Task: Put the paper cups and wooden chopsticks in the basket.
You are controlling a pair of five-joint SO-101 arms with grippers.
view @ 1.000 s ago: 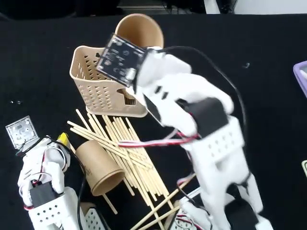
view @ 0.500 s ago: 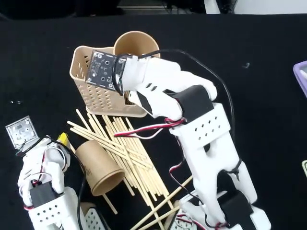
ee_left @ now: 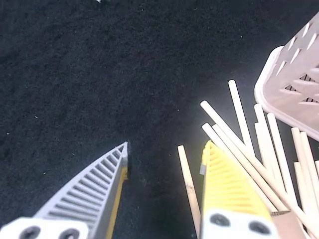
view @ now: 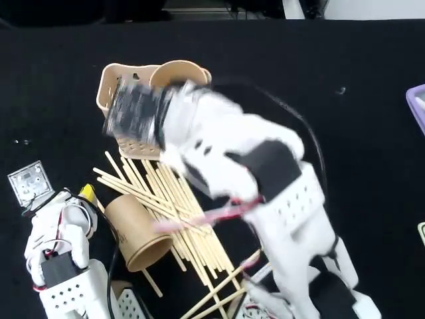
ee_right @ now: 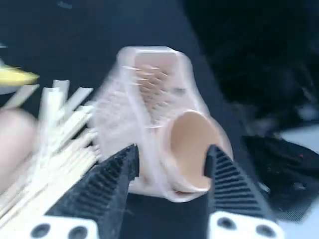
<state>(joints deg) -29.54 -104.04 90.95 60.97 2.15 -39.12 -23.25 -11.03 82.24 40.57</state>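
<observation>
the right gripper (ee_right: 172,152) is hanging over the basket (ee_right: 149,84) with its two dark jaws standing well apart and gripping nothing. between them, farther down, a paper cup (ee_right: 192,144) is showing its open mouth at the end of the basket, apart from both jaws. in the high view the right arm (view: 265,179) is stretching over the basket (view: 126,68), and the paper cup (view: 179,70) is sitting at the basket's corner farthest from the arms' bases, though i cannot tell whether it is resting fully inside the rim. a second paper cup (view: 136,232) is lying on its side on the black table (view: 345,133), well apart from the basket on the side toward the bases. the wooden chopsticks (view: 172,206) are lying in a loose fan between this cup and the basket, their far ends reaching just beside the basket's wall. the left gripper (ee_left: 166,149) is hovering low over the table near those ends, jaws wide and empty, with one chopstick (ee_left: 188,184) lying in the gap between them near its yellow jaw.
</observation>
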